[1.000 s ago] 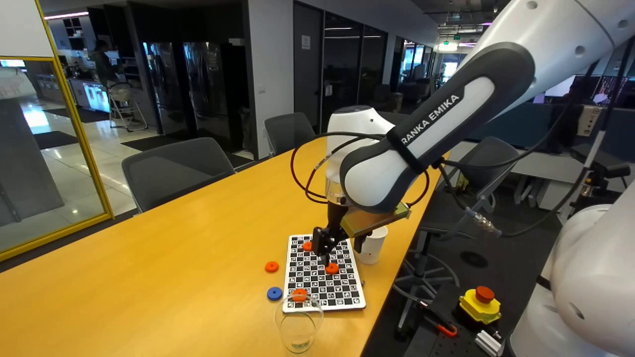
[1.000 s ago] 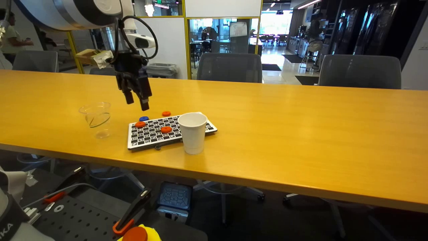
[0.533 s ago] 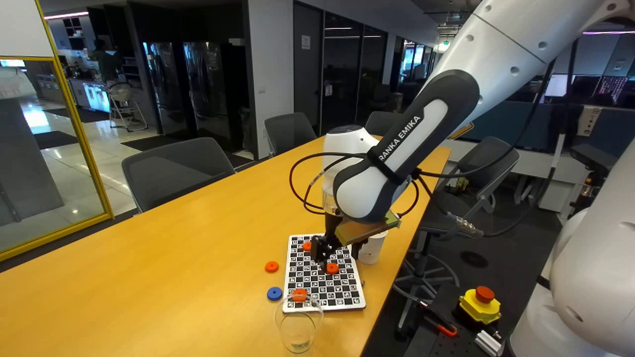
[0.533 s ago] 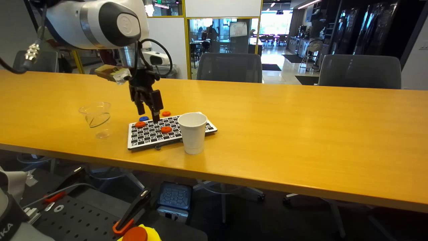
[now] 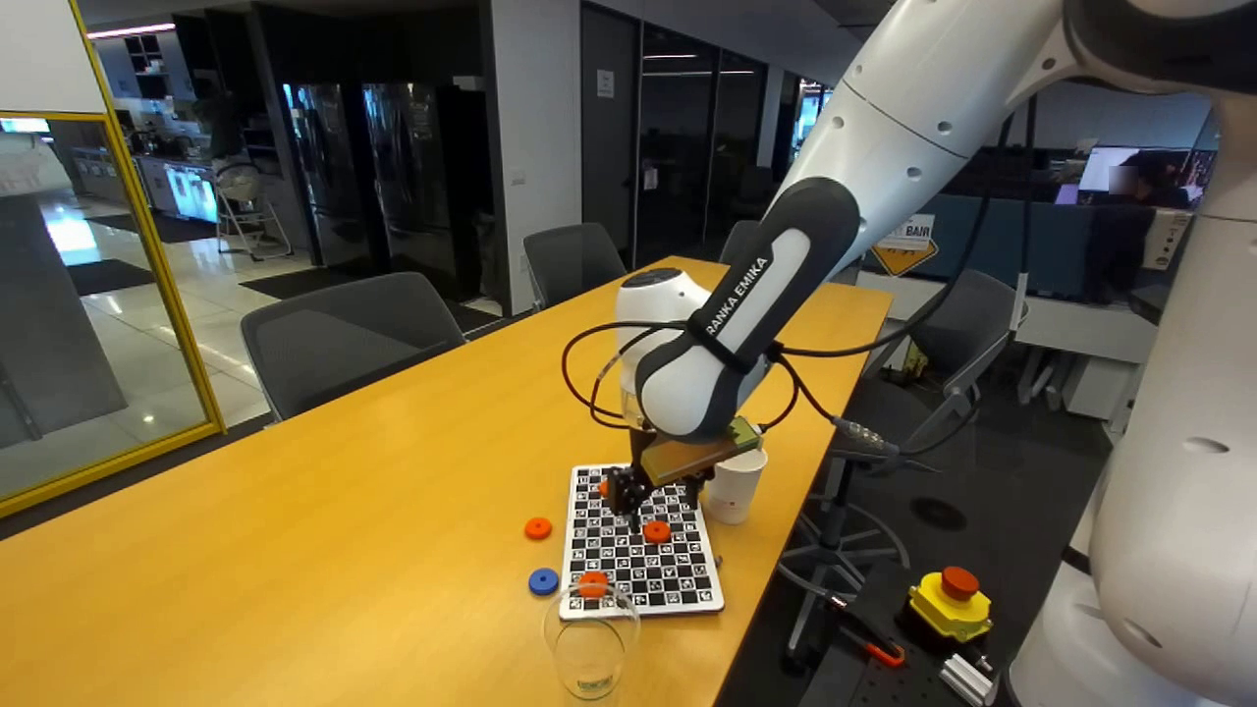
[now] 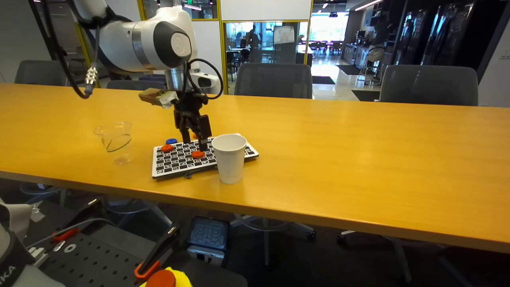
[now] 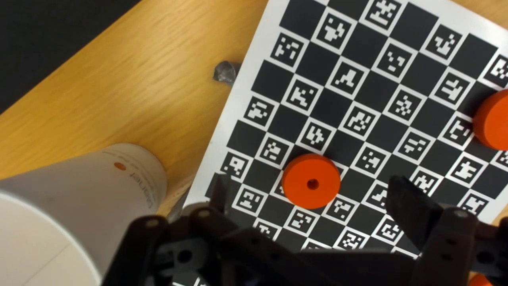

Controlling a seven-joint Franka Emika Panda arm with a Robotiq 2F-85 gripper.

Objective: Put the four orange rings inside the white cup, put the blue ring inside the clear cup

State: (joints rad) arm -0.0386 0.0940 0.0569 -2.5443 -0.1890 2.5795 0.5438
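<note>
While the gripper hovers over the board, jaws spread wide and holding nothing, an orange ring shows between them at mid-frame in the wrist view. Picking it up seems the step in hand; next, lower straight, close, then lift toward the white cup, lower left.

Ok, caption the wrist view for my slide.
The open gripper frames an orange ring on the checkered board, with the white cup standing alongside on the table.
</note>
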